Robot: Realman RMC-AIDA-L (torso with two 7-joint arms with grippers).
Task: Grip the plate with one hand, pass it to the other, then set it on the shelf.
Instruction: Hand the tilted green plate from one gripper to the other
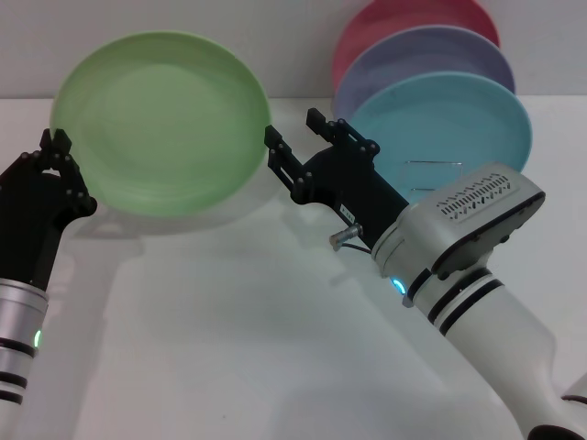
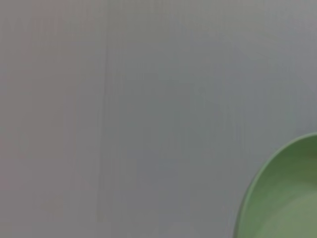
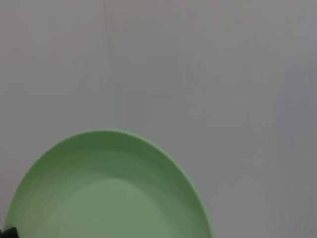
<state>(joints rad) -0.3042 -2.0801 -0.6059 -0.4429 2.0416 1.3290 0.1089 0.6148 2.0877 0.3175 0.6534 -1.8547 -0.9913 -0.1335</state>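
Fingers of left gripper clamped on green plate rim, held above white surface; right gripper fingers apart at opposite rim, left of rack

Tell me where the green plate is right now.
In the head view the green plate is held up off the table on the robot's left, between the left gripper at its left rim and the right gripper at its right rim.
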